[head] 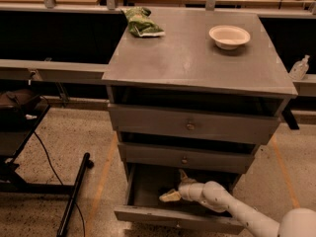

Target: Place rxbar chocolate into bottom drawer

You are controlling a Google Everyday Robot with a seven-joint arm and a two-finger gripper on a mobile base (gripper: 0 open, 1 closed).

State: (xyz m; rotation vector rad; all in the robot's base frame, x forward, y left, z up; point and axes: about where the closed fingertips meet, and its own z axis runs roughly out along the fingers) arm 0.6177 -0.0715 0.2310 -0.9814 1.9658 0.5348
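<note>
Left of the cabinet, a black tubular stand leg [74, 196] lies on the speckled floor. On the grey cabinet's matte, faintly reflective tabletop [187, 58], a crumpled green snack bag [143, 22] sits at the rear left corner, well apart from the work below.

The top drawer [192, 127] and middle drawer [185, 158] are shallow and flat-fronted, each with a small round knob. Both are closed. The bottom drawer [163, 215], a deep grey box, is pulled out so its interior can be reached from above.

The gripper [177, 185] is inside this drawer near its middle, carried on a smooth white arm entering from the lower right. Its two pale fingers [170, 196] appear spread apart, one pointing left and one upward. This posture suggests release rather than carrying.

The rxbar chocolate cannot be picked out against the drawer's dark interior. Its black wrapper would blend in there.

Further right, a shallow white bowl [229, 36] rests on the tabletop, and a clear pump bottle [298, 68] stands beyond the cabinet's edge.
</note>
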